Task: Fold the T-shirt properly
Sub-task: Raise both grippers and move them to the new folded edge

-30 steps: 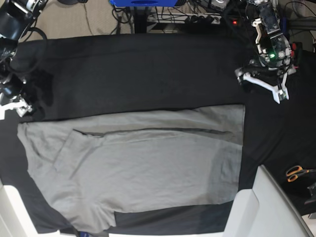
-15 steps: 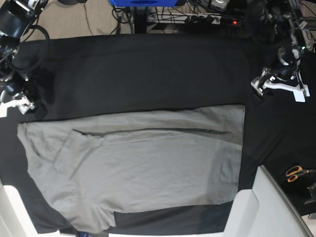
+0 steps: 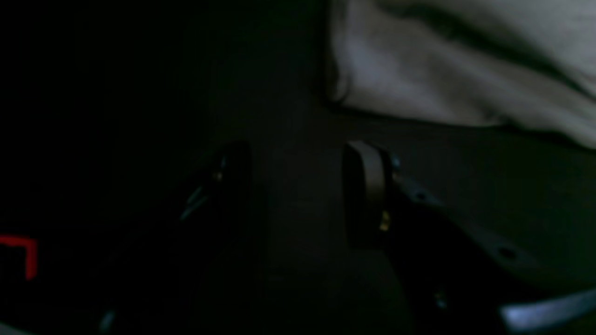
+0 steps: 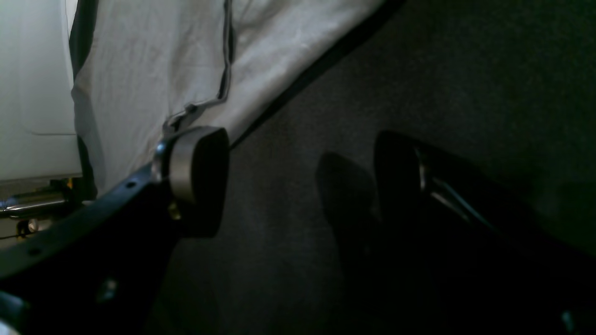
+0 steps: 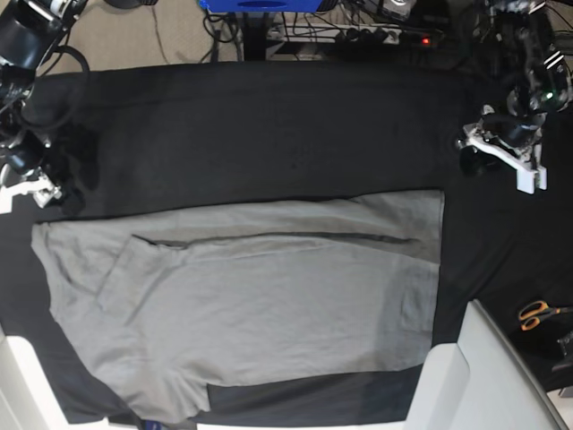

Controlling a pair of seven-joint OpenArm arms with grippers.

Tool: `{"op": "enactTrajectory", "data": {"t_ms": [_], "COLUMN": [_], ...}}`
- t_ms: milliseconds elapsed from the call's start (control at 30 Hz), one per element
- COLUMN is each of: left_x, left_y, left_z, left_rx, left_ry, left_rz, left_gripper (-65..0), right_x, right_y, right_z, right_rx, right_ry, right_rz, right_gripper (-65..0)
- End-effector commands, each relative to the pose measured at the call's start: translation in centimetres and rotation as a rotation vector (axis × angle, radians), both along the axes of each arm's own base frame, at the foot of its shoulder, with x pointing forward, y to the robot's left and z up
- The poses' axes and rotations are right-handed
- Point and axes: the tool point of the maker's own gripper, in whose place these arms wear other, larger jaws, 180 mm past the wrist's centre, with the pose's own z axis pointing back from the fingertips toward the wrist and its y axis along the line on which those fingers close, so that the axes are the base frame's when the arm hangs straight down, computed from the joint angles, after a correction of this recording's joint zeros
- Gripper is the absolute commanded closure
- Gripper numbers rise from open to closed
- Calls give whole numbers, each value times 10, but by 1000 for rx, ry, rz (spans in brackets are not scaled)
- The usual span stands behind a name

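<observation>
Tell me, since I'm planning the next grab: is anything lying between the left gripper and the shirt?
Nothing visible. Only bare black cloth lies between the left gripper and the shirt's near corner.

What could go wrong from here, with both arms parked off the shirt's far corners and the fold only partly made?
1. The T-shirt lies on a black table cloth; a low pinch by the right gripper, open right beside the shirt's edge, could catch cloth too.
2. The left gripper hovers apart from the shirt's corner, and its view is very dark, so it may miss the edge.
3. One corner of the shirt lies close to the table edge and could slide off if dragged.
</observation>
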Motion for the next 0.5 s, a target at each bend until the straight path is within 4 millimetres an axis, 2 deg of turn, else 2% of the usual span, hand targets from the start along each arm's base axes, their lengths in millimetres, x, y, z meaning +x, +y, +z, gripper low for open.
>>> {"op": "enactTrajectory", "data": {"t_ms": [0,133,167,267,333,400,467], "left_x": [5,5,5,7,7,8,7], "left_y": [6,1,-1,0,0,1,2], "left_z": [4,-10,-11,-11,-10,-9,-10], "left_rx": [3,-35,-41,-41,-40,-37,-32], "left_ry": [-22,1,3,-1,-4,-6,1], "left_rz": [1,-17,-22,-21,-20,-20,-21], "left_gripper": [-301,-311,-337,-484,-553,-563,-563], "right_x": [13,22,24,27,33,41,45], "right_y": [-14,-24,-28,-34,-37,-36,-48], "right_z": [16,21,19,6,1,-3,-3], "right_rx": [-17,-32,-25,15,42,70,75], "right_ry": [-59,-110,-107,-58,-42,-43,-59], "right_rz": [-26,-93,-125,-188,-202,-225,-280], "right_gripper": [-446,-452,-453,-453,-453,-450,-449]}}
